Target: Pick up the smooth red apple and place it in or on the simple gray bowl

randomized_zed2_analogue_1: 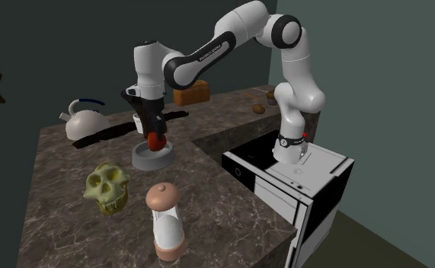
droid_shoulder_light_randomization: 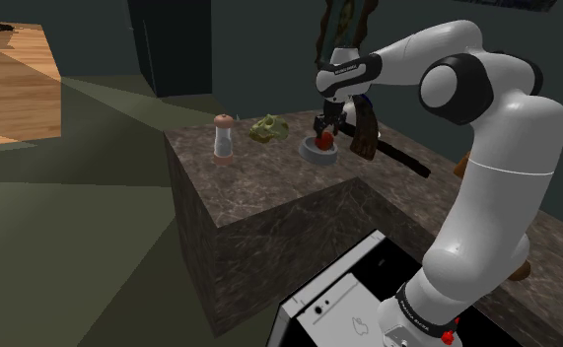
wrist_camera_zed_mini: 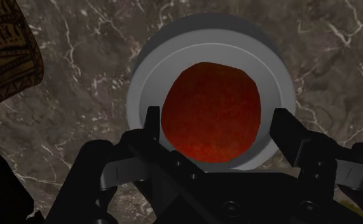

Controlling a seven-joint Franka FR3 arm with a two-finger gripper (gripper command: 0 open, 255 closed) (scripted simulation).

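Note:
A red apple [wrist_camera_zed_mini: 212,111] sits in the middle of a grey bowl [wrist_camera_zed_mini: 142,83] on the dark marble counter. My gripper [wrist_camera_zed_mini: 217,121] hangs straight over the bowl, its black fingers [wrist_camera_zed_mini: 151,127] on either side of the apple. A strip of bowl shows between the apple and the other finger, so the fingers stand open around the fruit. In the second exterior view the apple [randomized_zed2_analogue_1: 156,141] rests in the bowl [randomized_zed2_analogue_1: 143,160] at the tips of the gripper [randomized_zed2_analogue_1: 156,134]. From the shoulder view the apple [droid_shoulder_light_randomization: 322,142] lies in the bowl [droid_shoulder_light_randomization: 314,155] under the gripper [droid_shoulder_light_randomization: 324,130].
A skull [randomized_zed2_analogue_1: 107,186] and a shaker [randomized_zed2_analogue_1: 164,221] stand near the counter's corner. A white kettle [randomized_zed2_analogue_1: 82,120] and a brown loaf [randomized_zed2_analogue_1: 190,93] sit behind the bowl. A dark patterned object [wrist_camera_zed_mini: 5,51] is close beside the bowl. The counter drops away beside the stand [droid_shoulder_light_randomization: 348,306].

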